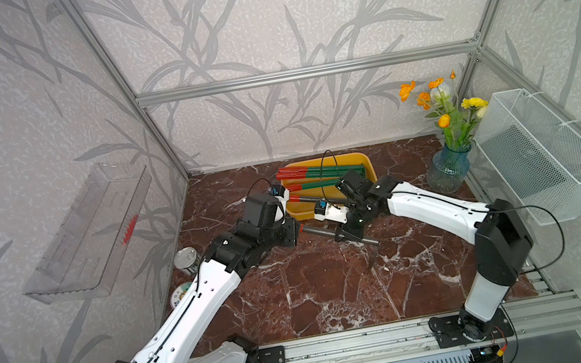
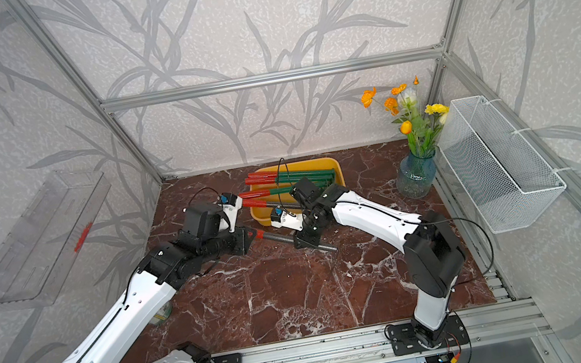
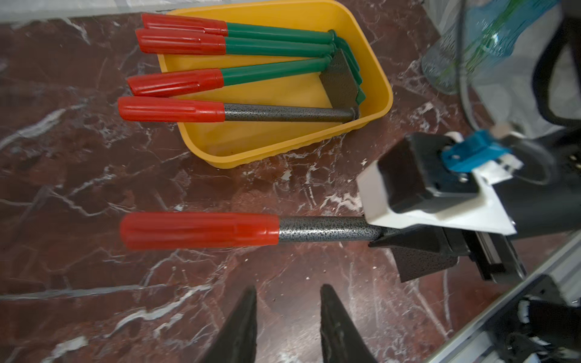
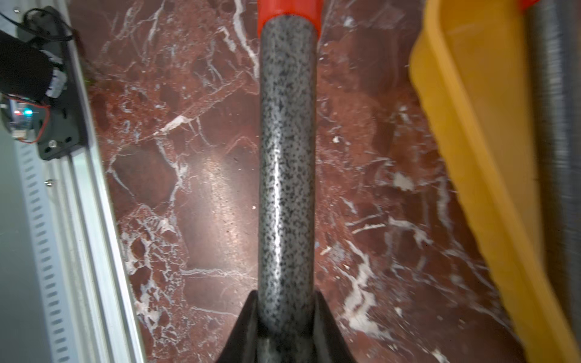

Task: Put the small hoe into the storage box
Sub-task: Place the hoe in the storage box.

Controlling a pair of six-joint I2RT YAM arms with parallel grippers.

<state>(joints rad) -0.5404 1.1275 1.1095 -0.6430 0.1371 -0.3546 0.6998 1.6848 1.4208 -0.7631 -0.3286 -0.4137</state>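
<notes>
One-arm hold: clamps right gripper [image 4: 284, 298] shut on speckled grey metal shaft of small red-handled hoe [image 3: 323, 229], just beside but outside shallow yellow plastic storage box [image 3: 270, 152]; sets left gripper [image 3: 287, 294] parted, empty, short of the red grip, presumably clearing the swing-in.

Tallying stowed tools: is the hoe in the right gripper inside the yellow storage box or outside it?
Outside. The hoe is wholly beside the storage box, its speckled shaft clamped in the right gripper.

The small hoe [image 1: 319, 231] is before the storage box [image 1: 368, 162] holding four tools [image 1: 319, 172].
</notes>
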